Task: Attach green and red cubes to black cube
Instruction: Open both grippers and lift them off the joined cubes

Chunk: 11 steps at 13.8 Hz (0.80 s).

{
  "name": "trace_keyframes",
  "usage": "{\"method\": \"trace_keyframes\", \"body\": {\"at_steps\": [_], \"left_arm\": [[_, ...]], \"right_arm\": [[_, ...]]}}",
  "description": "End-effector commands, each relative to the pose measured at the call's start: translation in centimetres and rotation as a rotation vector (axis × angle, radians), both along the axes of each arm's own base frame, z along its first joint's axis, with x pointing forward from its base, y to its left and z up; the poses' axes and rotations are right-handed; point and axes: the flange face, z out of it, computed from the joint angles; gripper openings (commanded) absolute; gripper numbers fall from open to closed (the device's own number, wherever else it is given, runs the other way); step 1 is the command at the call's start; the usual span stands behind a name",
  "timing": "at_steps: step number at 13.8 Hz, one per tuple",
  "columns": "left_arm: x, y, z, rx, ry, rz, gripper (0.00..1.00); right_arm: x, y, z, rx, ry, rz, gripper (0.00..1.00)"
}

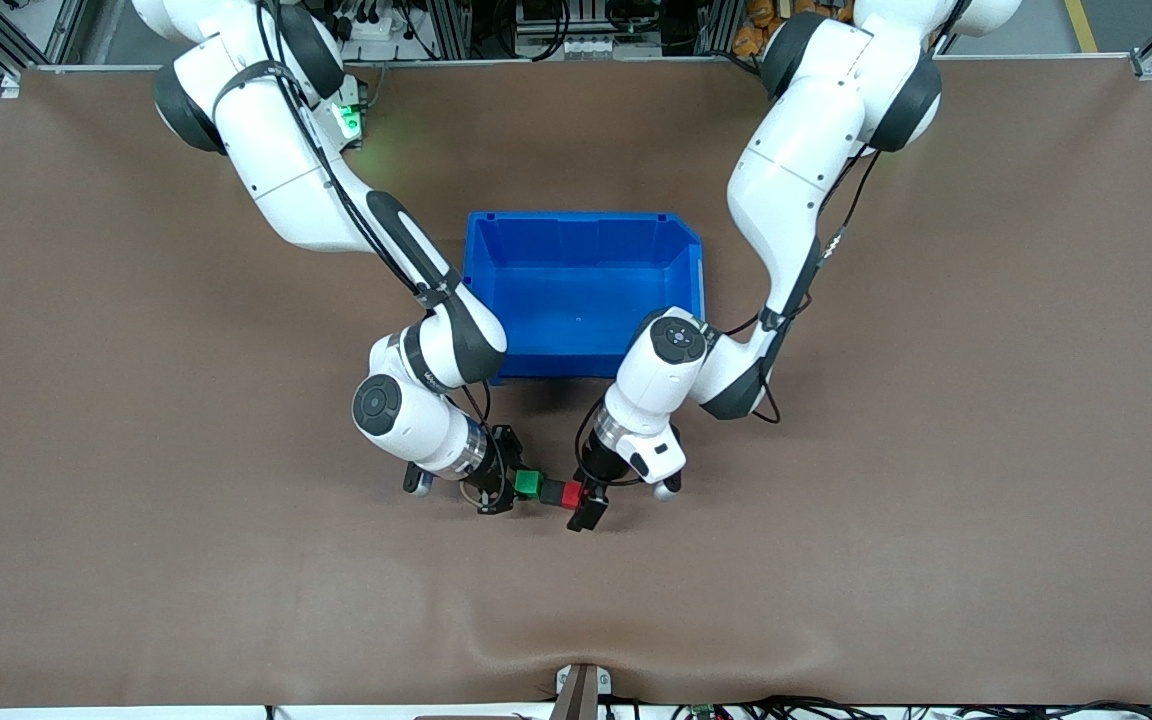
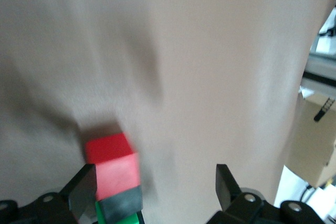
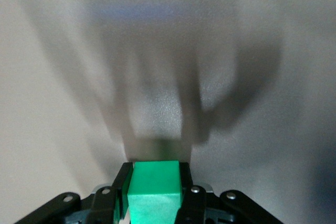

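The green cube, the black cube and the red cube sit joined in one row, with black in the middle. My right gripper is shut on the green cube and holds the row just above the table. My left gripper is at the red end with its jaws wide open. In the left wrist view the red cube lies against one finger, with the black cube and a sliver of green after it. The left gripper grips nothing.
The blue bin stands empty on the brown table, farther from the front camera than both grippers. Both forearms hang over the bin's near corners.
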Motion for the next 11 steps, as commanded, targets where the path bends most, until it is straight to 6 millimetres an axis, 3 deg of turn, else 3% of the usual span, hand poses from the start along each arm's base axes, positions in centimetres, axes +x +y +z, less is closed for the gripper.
{"method": "trace_keyframes", "body": {"at_steps": [1,3,5,7,8,9,11], "left_arm": [[1.4,2.5,4.8,0.115,0.034,-0.046,1.0],[2.4,4.8,6.7,0.136,0.038,-0.056,1.0],[3.4,8.1,8.5,0.156,0.03,-0.068,1.0],[3.9,11.0,10.8,0.184,0.008,-0.108,1.0],[4.3,13.2,11.9,0.198,-0.001,-0.116,1.0],[4.3,15.0,13.3,0.215,-0.013,-0.135,1.0],[3.5,18.9,15.9,0.261,-0.029,-0.195,1.0]], "right_arm": [[0.0,0.7,-1.3,0.005,0.001,-0.02,0.95],[-0.8,2.0,-1.2,-0.054,-0.046,0.089,1.0],[-2.5,4.9,-0.7,-0.242,-0.171,0.359,1.0],[-3.7,6.6,-0.6,-0.435,-0.281,0.568,1.0],[-4.0,6.5,-0.8,-0.5,-0.277,0.622,1.0],[-3.3,5.1,-0.5,-0.52,-0.235,0.61,1.0],[-2.1,3.5,1.4,-0.497,-0.198,0.567,1.0]]}}
